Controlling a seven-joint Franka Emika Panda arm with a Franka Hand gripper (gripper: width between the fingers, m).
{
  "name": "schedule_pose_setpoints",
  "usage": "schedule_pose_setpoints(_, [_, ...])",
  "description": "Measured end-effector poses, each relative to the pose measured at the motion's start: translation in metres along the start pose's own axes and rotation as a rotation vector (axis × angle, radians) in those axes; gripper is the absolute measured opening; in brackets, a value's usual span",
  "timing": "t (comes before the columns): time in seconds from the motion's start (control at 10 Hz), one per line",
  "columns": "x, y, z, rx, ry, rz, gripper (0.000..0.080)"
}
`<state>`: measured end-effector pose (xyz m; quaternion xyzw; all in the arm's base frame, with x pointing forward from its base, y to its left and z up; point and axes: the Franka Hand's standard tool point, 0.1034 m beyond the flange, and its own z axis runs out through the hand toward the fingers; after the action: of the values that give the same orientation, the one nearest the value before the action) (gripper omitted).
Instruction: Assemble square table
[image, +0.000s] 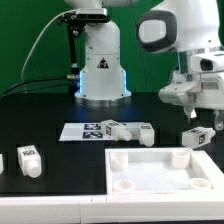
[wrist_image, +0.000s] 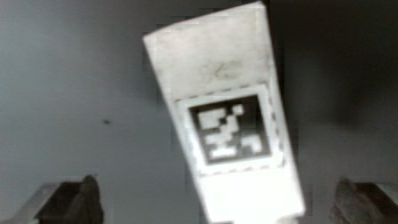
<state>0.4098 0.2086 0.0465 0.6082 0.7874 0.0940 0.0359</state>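
The square table top (image: 150, 158), white with raised round sockets, lies at the front of the exterior view. A white leg (image: 195, 136) with a black-and-white tag lies on the black table at the exterior view's right. My gripper (image: 197, 116) hangs just above it, open and empty. In the wrist view the same leg (wrist_image: 222, 110) lies lengthwise between my two dark fingers (wrist_image: 68, 203), with a gap on each side; the gripper (wrist_image: 217, 192) touches nothing. Two more legs (image: 118, 130) (image: 145, 133) lie by the marker board, and another leg (image: 30, 159) lies at the exterior view's left.
The marker board (image: 83, 130) lies flat in the middle of the table. The arm's white base (image: 100, 65) stands behind it with cables to its left. A further white part (image: 2, 162) shows at the left edge.
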Motion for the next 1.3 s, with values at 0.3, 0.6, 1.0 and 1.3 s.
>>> schedule_pose_setpoints(0.3, [0.024,0.009,-0.011,-0.017,0.001,0.22,0.0649])
schedule_pose_setpoints(0.6, [0.019,0.013,-0.011,-0.009,-0.004,0.457,0.0648])
schedule_pose_setpoints(1.0, [-0.035,0.048,-0.015,0.045,-0.103,0.749,0.0648])
schedule_pose_setpoints(1.3, [-0.016,0.052,-0.021,0.026,-0.083,0.935,0.0648])
